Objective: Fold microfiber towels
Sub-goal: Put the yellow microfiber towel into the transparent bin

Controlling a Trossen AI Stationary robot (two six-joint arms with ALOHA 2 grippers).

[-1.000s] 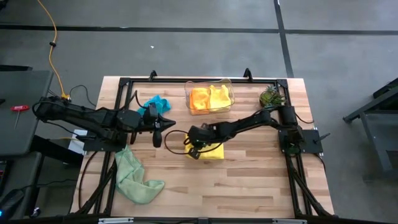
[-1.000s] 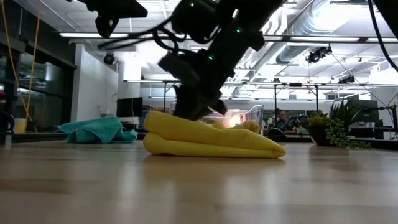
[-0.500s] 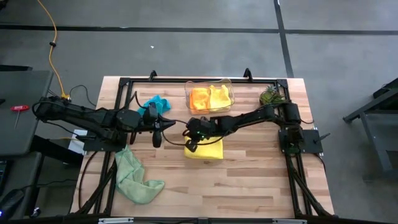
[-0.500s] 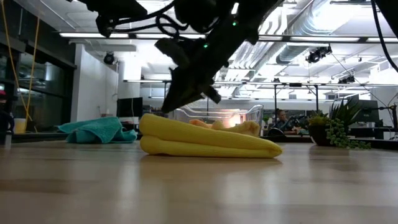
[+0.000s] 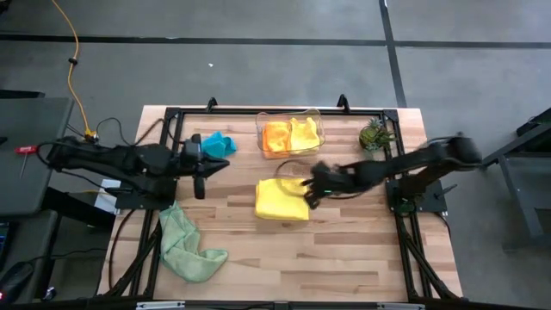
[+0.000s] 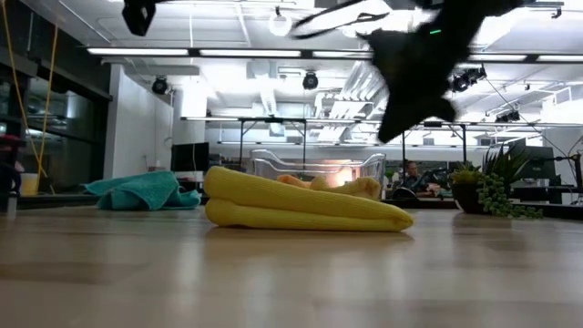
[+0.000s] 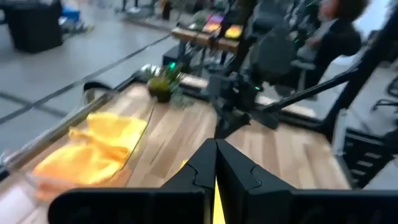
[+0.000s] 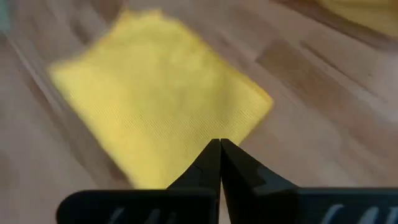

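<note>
Yellow towel (image 5: 282, 200) lies folded mid-table, near the bin (image 5: 291, 135), so we judge this fold done; our right gripper (image 5: 310, 195), clenched empty, hangs at its right edge, the left gripper (image 5: 200, 183) likewise clenched, and next we need the green towel (image 5: 185, 243).

We see even, bright light from ceiling strips (image 6: 182, 51) in the low view, with soft shadows under the yellow towel (image 6: 301, 205). The right arm (image 6: 419, 64) is smeared by motion blur there. Both wrist views are blurred; the near tabletop (image 6: 291, 282) is out of focus.
</note>
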